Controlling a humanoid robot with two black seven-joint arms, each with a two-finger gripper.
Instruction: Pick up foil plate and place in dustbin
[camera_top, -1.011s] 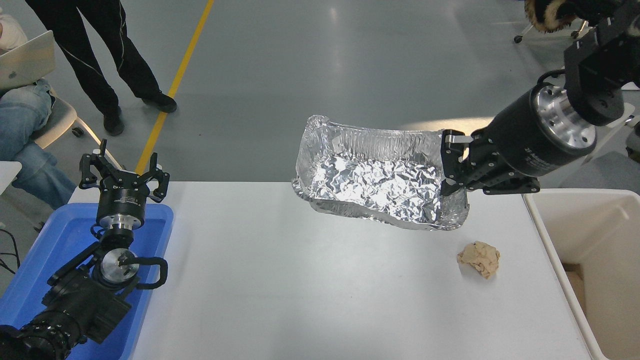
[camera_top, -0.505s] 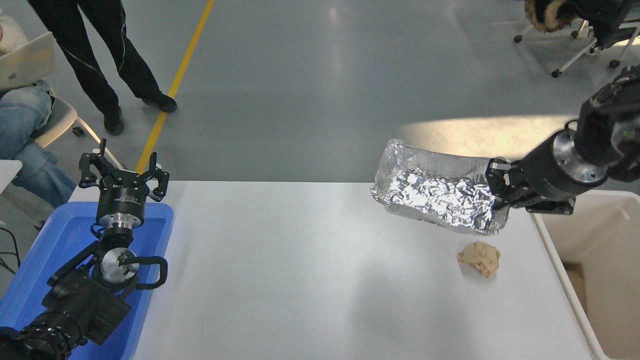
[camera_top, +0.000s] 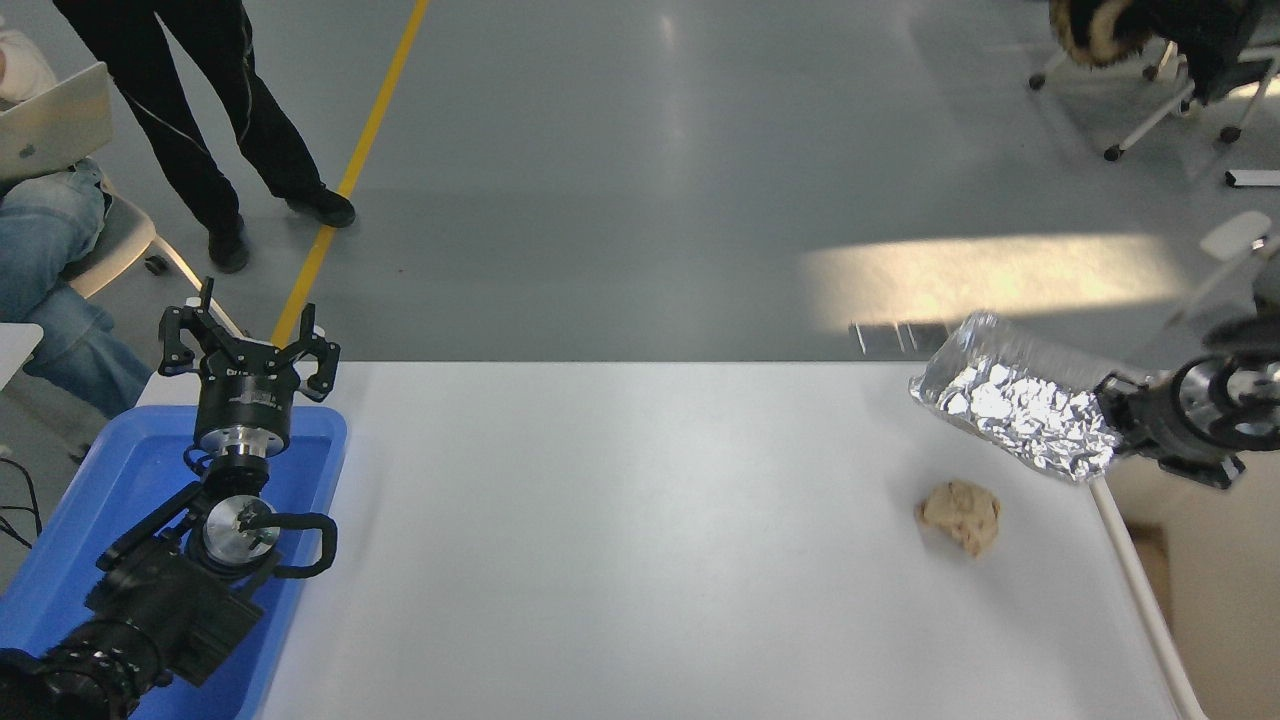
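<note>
My left gripper (camera_top: 247, 345) idles, jaws spread, over the blue plastic tray (camera_top: 130, 480). My right gripper (camera_top: 1118, 420) pinches the crinkled silver foil plate (camera_top: 1015, 410), airborne at the white table's (camera_top: 620, 540) right edge. Release into the cream plastic dustbin (camera_top: 1140, 590) remains.

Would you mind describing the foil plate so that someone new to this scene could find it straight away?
Start at the white table and go to its far right corner, where the right claw comes in from the picture's right edge. The foil plate hangs from that claw, tilted in the air above the table edge. Its shiny, crinkled silver sets it apart from the dull tan paper ball lying nearby.
</note>
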